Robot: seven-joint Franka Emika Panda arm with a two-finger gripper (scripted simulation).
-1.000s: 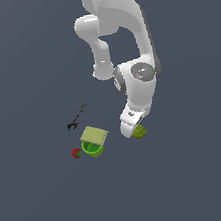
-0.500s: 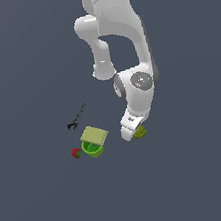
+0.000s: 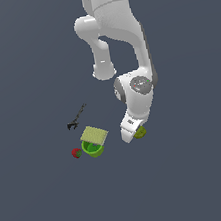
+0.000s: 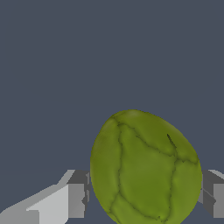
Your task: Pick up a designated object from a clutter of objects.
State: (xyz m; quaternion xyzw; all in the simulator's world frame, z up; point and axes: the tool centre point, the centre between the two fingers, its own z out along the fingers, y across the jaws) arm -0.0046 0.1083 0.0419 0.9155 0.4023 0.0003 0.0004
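1. My gripper (image 3: 135, 134) is lowered to the flat grey-blue floor (image 3: 194, 180), with my white arm (image 3: 121, 40) bending down over it from above.
2. The olive-green lump (image 4: 145, 168) sits between my two fingers. In the wrist view it fills most of the gap, rounded and faceted, with dark creases across its skin.
3. One finger pad (image 4: 78, 194) stands right against one side of the lump and the other pad (image 4: 213, 192) right against the opposite side. I cannot tell whether they are pressing it or only bracketing it.
4. In the exterior view only a sliver of the lump (image 3: 141, 132) shows, peeking out beside my gripper on the exterior view's right.
5. The bright green cup (image 3: 92, 148) stands apart from the lump, toward the exterior view's left, its opening facing up.
6. A pale yellow-green flat square (image 3: 94, 135) rests tilted on the cup's rim, on the side away from the camera.
7. A tiny red berry (image 3: 76, 153) lies just beside the cup, on the side away from the lump.
8. A thin black tool (image 3: 76, 118) lies on the floor beyond the cup and the square, further from the lump than either.
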